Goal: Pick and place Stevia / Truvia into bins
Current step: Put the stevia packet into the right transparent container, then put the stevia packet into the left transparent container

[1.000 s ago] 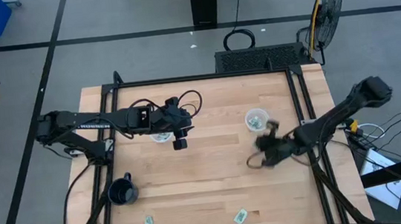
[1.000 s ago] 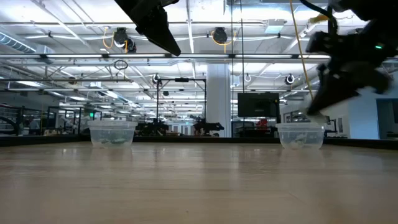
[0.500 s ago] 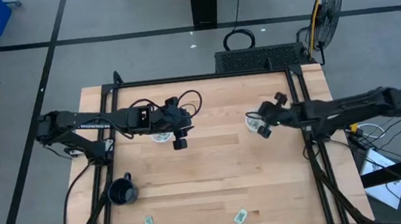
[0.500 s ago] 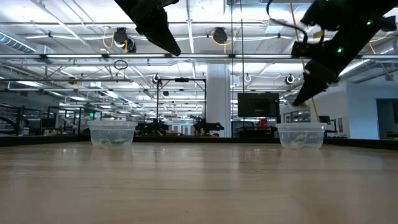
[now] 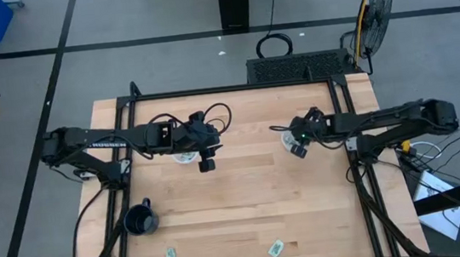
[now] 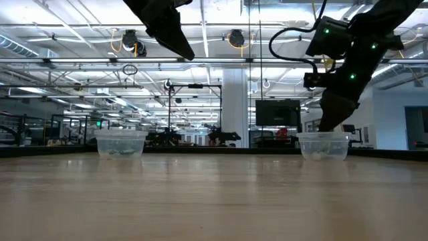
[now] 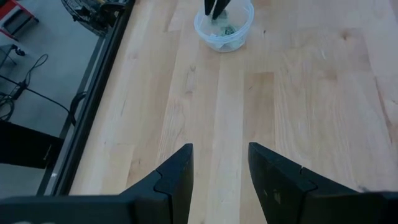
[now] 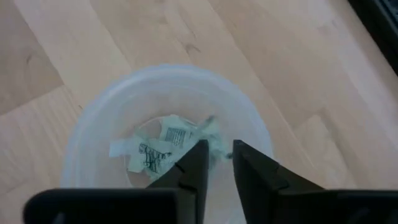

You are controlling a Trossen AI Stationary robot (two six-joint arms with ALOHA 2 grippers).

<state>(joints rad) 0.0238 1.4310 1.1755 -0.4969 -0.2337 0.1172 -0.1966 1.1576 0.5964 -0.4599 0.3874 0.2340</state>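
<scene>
High view: we see the right gripper (image 5: 300, 144) poised directly over the right-hand cup (image 5: 291, 139), near the table's (image 5: 254, 194) far right side, arm stretched in from the right edge. Right wrist view puts its fingertips (image 8: 199, 158) just above the cup's (image 8: 168, 130) mouth, fingers only a narrow slit apart w/ nothing between them that we can make out; several pale green-and-white packets (image 8: 165, 146) lie crumpled on the cup's bottom. Low view shows the same gripper (image 6: 331, 120) hanging right above the cup's (image 6: 324, 145) rim.

Left gripper (image 5: 206, 161) hovers mid-table, beside the left-hand cup (image 5: 185, 156), which is partly under the arm. Left wrist view: its fingers (image 7: 177, 177) are spread w/ bare wood between, holding nothing, and the far cup (image 7: 224, 28) w/ the right arm's fingers over it shows ahead. In the low view the left cup (image 6: 121, 143) also holds packets.

Two more packets lie flat near the table's front edge: one (image 5: 169, 255) front-left, one (image 5: 276, 247) front-centre, well apart from both cups. Black mug (image 5: 139, 220) stands front-left, near the first loose packet.
</scene>
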